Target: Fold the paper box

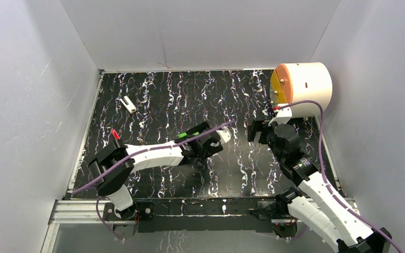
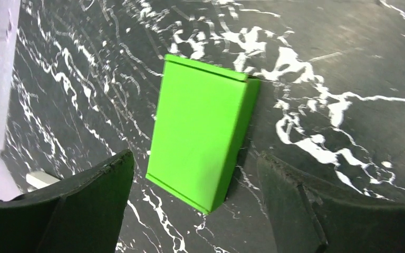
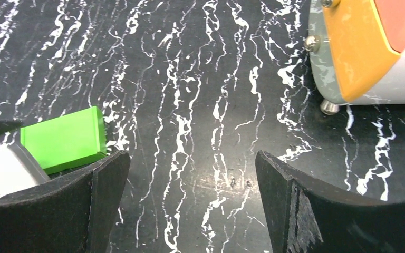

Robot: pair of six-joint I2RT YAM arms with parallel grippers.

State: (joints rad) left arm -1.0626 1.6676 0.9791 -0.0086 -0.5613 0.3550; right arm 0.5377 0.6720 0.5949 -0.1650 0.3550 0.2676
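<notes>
The paper box [image 2: 200,132] is a bright green, closed flat rectangular box lying on the black marbled table [image 2: 348,63]. My left gripper [image 2: 195,158] hovers just above and in front of it. Its jaws stand wide apart, one on each side of the box's near end, and touch nothing. From above, only slivers of the box [image 1: 192,132] show beside the left gripper [image 1: 211,141]. My right gripper [image 3: 191,155] is open over bare table to the right, with nothing between its fingers. The box [image 3: 63,138] sits well off to its left.
A large white cylinder [image 1: 306,81] with an orange-yellow face stands at the back right, close to the right gripper [image 1: 258,132]. A small white object [image 1: 128,104] and a small red piece [image 1: 115,134] lie at the left. White walls enclose the table on three sides.
</notes>
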